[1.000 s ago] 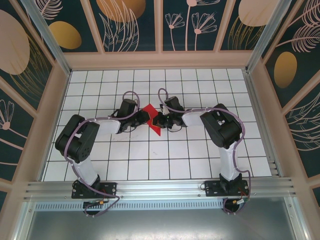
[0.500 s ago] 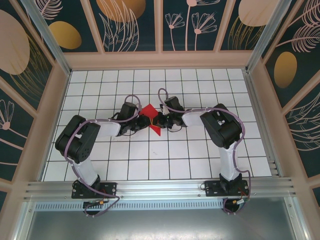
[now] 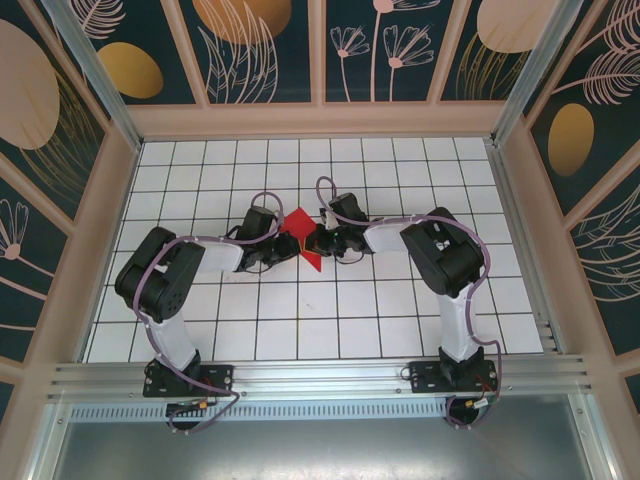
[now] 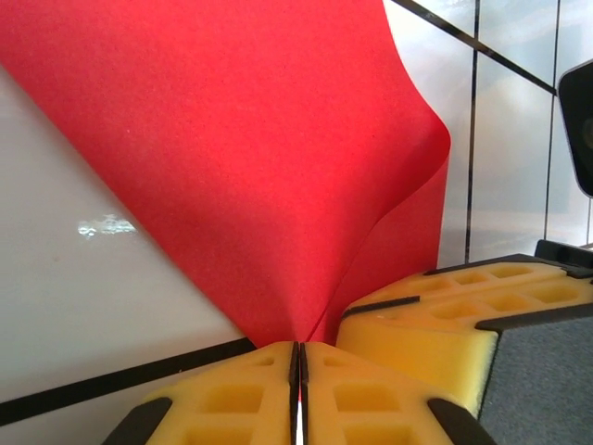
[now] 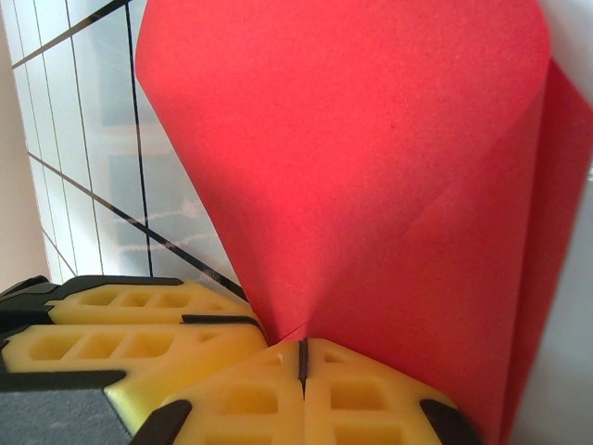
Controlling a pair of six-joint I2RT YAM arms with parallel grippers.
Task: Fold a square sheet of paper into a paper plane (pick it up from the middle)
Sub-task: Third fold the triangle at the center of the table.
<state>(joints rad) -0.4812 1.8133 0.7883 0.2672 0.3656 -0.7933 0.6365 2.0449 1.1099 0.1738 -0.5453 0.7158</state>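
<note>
Paper [image 3: 299, 222], thin and bright red, is being held over the middle of the white tiled table [image 3: 300, 320], between the two grippers, which are meeting there almost tip to tip. From above it is being seen as a small bent wedge, with one flap pointing toward the far side and one pointed corner toward the near side. Whether any corner is touching the tiles cannot be told.

The paper is being pinched by the left gripper [image 4: 298, 352]. Its yellow pads [image 4: 241, 399] are being pressed together with only a hairline seam between them, and the red sheet is being carried up out of that seam in a smooth curl. The paper is also being pinched by the right gripper [image 5: 302, 350], whose yellow pads [image 5: 371, 399] are likewise being pressed tight, with the sheet rising from their seam as a rounded cone. In each wrist view the other gripper's yellow pad is being shown just beside the clamping pair.

The left arm [image 3: 160, 280] and the right arm [image 3: 445, 255] are being bent inward from their bases at the near edge of the table.
</note>
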